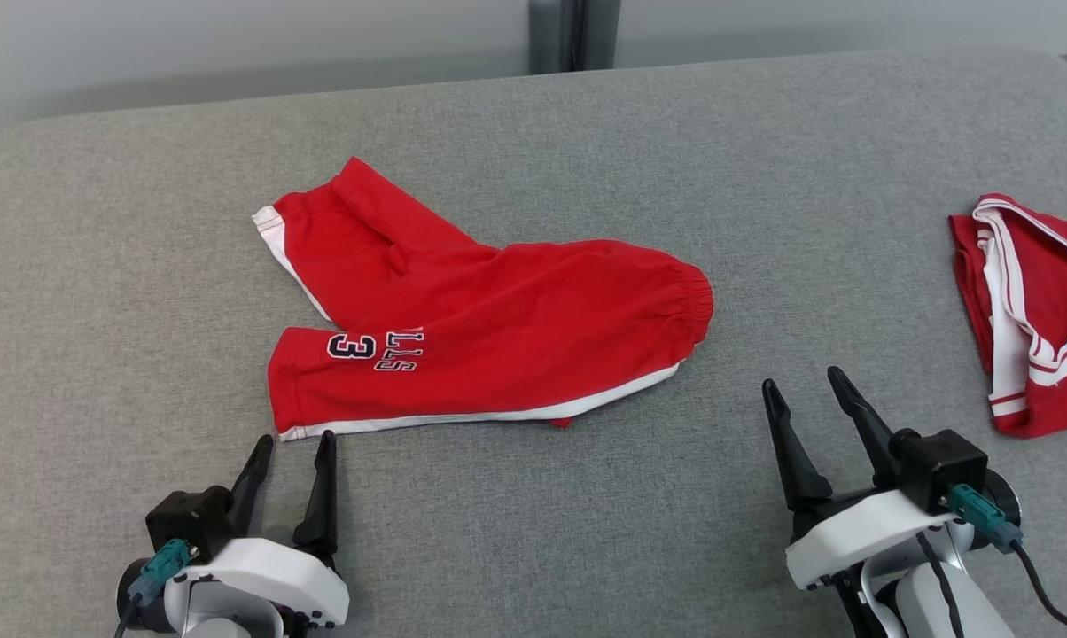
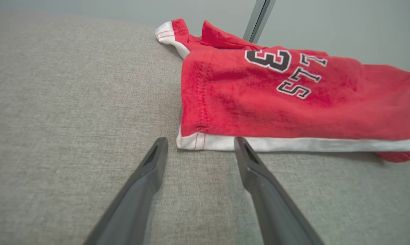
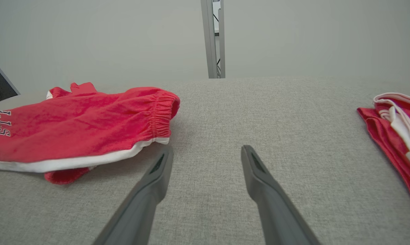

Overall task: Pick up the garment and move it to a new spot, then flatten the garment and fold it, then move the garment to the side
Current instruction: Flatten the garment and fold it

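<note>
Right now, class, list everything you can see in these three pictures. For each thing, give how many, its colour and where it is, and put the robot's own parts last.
shorts: one, red with white trim and a dark number 3, lying mid-surface
second garment: one, red with white bands, bunched at the right edge of the head view
surface: one, grey woven fabric, under both garments
wall: one, pale grey, behind the surface
post: one, grey metal, upright at the back
left hand: one, dark fingers on a white wrist, open, tips just short of the shorts' near leg hem
right hand: one, same colours, open, over bare surface between the two garments
</note>
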